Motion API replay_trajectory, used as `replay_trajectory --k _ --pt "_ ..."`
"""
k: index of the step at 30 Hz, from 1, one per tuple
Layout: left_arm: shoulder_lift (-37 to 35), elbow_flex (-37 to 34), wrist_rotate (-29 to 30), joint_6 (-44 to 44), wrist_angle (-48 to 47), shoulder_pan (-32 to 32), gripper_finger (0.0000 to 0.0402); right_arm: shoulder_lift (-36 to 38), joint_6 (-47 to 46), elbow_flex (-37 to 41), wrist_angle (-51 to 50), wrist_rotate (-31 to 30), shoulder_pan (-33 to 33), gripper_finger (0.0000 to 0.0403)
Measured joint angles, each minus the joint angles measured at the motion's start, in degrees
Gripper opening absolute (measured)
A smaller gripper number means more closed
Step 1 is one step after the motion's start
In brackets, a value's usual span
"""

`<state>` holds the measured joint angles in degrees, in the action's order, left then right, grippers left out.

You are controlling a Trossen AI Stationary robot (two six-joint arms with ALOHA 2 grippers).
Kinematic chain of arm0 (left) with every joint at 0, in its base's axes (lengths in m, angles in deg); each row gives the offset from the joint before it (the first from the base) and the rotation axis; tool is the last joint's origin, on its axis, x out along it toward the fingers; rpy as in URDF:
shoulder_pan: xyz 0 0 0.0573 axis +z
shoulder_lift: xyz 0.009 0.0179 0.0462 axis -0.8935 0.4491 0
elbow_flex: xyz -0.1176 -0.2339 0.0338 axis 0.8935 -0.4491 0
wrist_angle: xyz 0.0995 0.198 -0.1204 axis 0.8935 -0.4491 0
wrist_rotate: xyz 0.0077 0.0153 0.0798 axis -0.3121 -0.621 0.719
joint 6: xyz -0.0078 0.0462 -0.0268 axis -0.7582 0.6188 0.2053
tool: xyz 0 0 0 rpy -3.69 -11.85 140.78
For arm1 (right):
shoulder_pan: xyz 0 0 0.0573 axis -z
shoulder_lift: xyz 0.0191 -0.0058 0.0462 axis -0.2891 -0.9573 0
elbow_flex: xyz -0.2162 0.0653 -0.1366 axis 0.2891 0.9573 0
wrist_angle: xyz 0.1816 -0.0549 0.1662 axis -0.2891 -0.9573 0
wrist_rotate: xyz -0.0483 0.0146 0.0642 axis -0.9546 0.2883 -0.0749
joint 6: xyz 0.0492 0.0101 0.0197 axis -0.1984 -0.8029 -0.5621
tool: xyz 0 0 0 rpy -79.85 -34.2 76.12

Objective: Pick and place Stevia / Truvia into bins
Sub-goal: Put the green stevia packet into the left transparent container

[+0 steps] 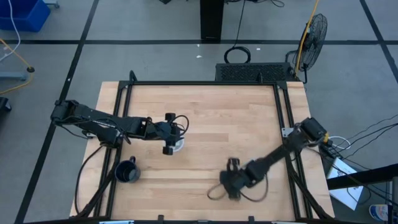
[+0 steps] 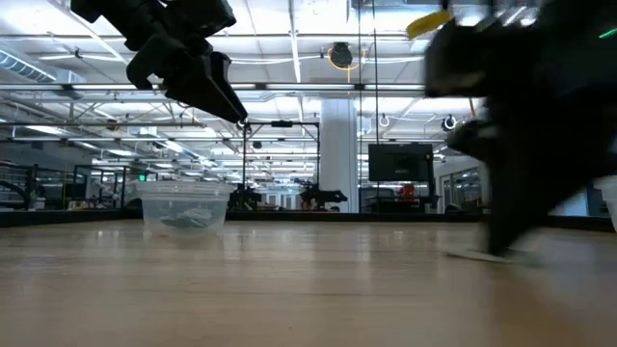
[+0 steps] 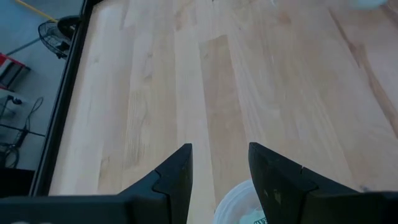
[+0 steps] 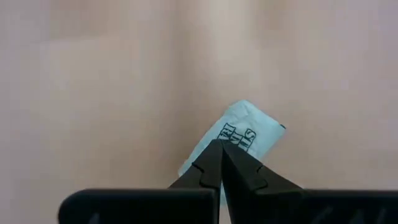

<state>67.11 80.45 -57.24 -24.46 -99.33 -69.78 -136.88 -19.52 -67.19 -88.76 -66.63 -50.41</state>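
One clear plastic cup (image 1: 178, 145) stands near the table's middle, and in the low view this cup (image 2: 183, 208) has greenish sachets lying in its bottom. My left gripper (image 1: 168, 140) hovers open just above it; its wrist view shows the cup's rim (image 3: 239, 200) under the spread fingers. My right gripper (image 1: 232, 182) is low by the near edge, shut on a pale green-and-white sachet (image 4: 249, 132) with black print. I see a second cup on the right, mostly hidden, and no other loose sachets. My right gripper pinches the sachet between its two fingertips (image 4: 214, 163) at one end (image 4: 231, 138), coming from above and pointing down. The free end sticks out past the tips. In the low view the sachet (image 2: 479, 254) looks flat on the table under the gripper.
A black mug with a handle (image 1: 127, 172) stands near the table's left near corner. The black frame rails (image 1: 202, 83) run around the wooden top. Bare wood lies between the two arms and across the far half. A fan (image 1: 312, 34) stands on the floor beyond the far right corner.
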Motion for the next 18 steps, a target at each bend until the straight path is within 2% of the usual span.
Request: replay_trajectory --k 4,6,9,13,16,18 --pt "0.0 0.0 0.0 0.0 -0.6 0.0 0.0163 0.0 5.3 0.1 -0.9 -11.2 7.7 0.0" --pt "0.0 0.0 0.0 0.0 -0.6 0.0 0.0163 0.0 6.5 0.1 1.4 -14.7 11.5 0.0" --pt "0.0 0.0 0.0 -0.5 -0.6 0.0 0.0163 0.0 9.7 0.1 6.0 -12.8 16.3 0.0" --pt "0.3 0.0 -0.6 -3.4 -0.6 0.0 0.0163 0.4 17.9 0.1 10.8 -10.6 18.4 0.0" --pt "1.8 0.0 -4.8 -5.7 -0.5 0.0 0.0163 3.0 19.3 0.1 10.2 -15.8 18.3 0.0" --pt "4.1 0.0 -6.9 -6.3 1.4 0.0 0.0163 5.9 16.6 0.1 6.6 -21.5 17.6 0.0"
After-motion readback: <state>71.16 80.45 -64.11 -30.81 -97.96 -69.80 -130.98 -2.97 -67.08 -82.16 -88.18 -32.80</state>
